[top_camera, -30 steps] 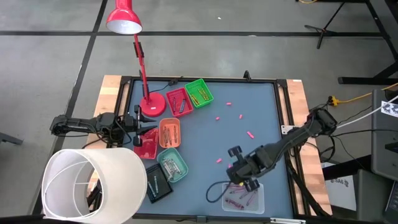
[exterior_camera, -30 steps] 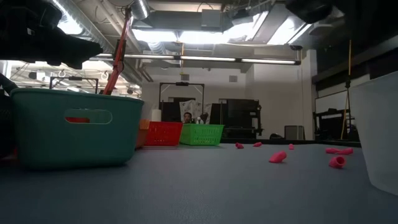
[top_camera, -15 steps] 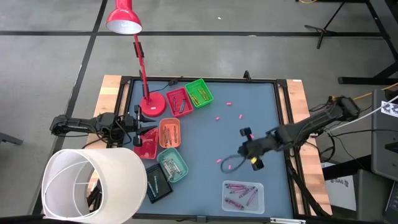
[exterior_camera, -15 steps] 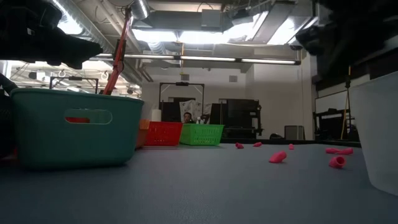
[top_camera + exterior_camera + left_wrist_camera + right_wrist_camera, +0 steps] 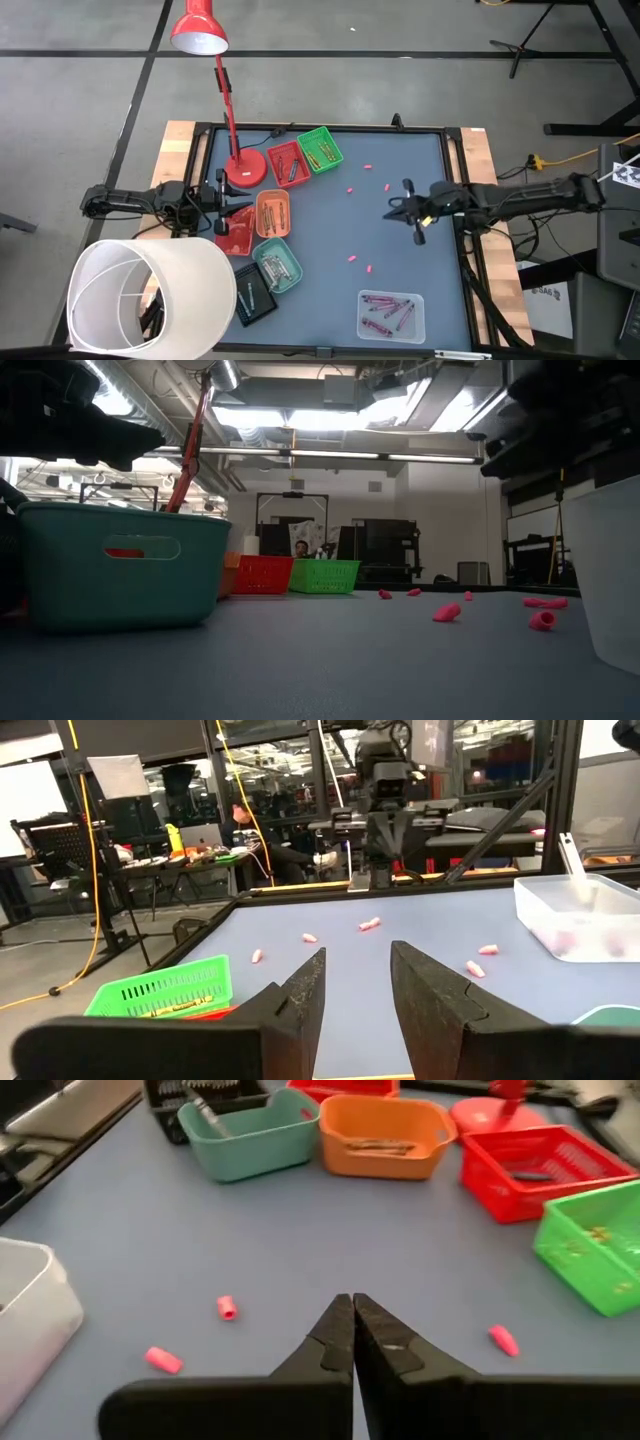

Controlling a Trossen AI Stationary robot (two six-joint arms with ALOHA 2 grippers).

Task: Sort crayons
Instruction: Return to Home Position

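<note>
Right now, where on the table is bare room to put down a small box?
Bare mat lies between the teal bin and the white bin, and in the corner opposite the white bin, past the right gripper, which hangs shut over mid-table. The left side is crowded: other bins, the lamp base and the left gripper. Pink crayon pieces dot the middle.

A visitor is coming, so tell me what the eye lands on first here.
In the high view a red desk lamp stands at the upper left of the table and a big white cylinder covers its lower left corner. Pink crayon pieces lie scattered over the blue mat, the right pincer shut and empty among them at mid-right; purple crayons lie in the white bin at the lower edge.
</note>
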